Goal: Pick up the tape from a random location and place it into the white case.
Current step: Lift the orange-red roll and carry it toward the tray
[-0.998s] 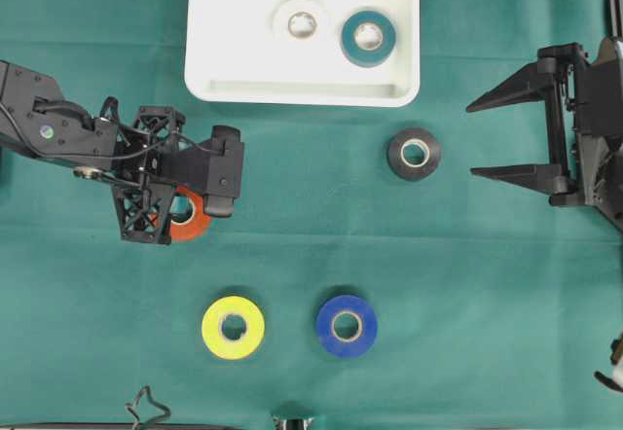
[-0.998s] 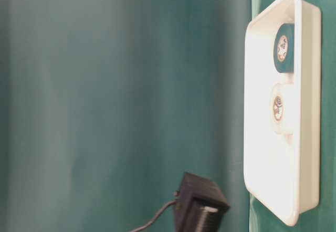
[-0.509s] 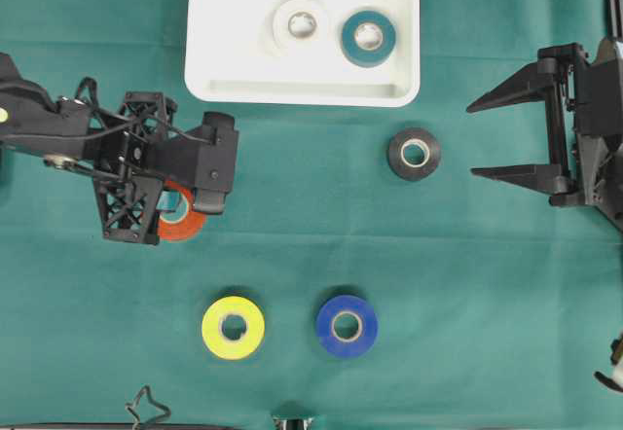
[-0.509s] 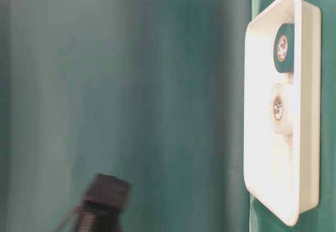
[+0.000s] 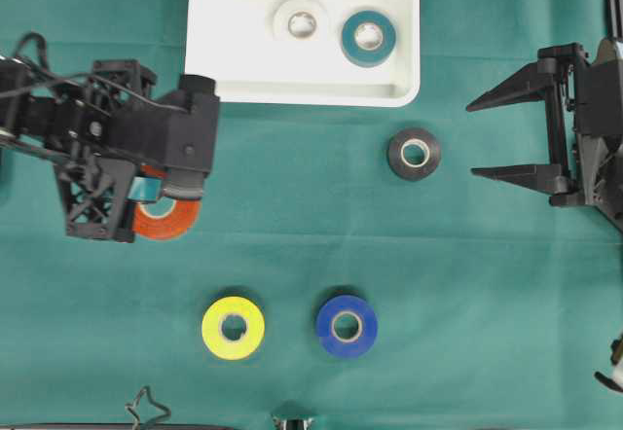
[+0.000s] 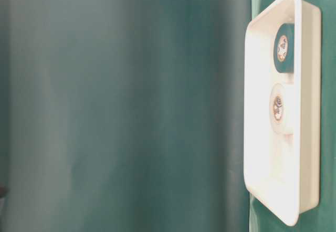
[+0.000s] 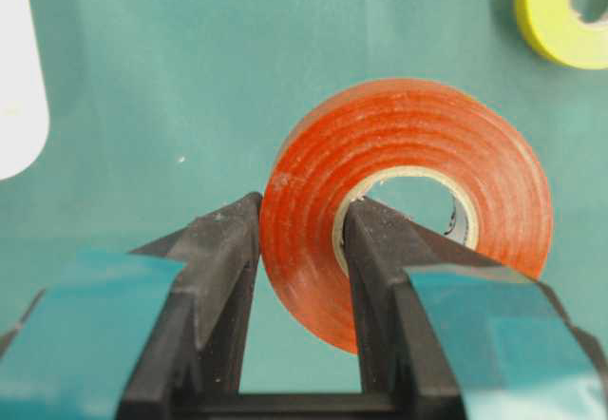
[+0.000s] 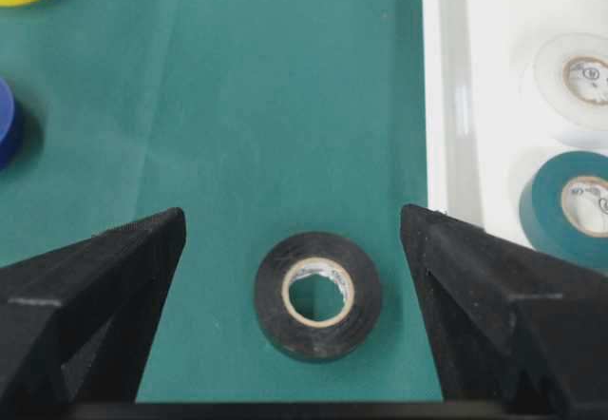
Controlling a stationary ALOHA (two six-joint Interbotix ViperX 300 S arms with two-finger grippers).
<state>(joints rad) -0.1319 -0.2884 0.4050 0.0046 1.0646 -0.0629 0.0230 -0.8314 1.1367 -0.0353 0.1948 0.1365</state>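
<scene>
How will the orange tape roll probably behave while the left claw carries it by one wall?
The orange tape probably stays stiff: its tightly wound ring keeps its round shape where the left claw pinches one wall, one finger outside and one through the hole. It looks light for its size. Because it hangs off to one side, it may swing or slip a little, and if dropped on edge it could roll.

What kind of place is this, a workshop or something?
Probably a robotics lab test bench: two black robot arms over a green cloth, coloured tape rolls such as the orange roll laid out singly, and a white case as the drop-off.
</scene>
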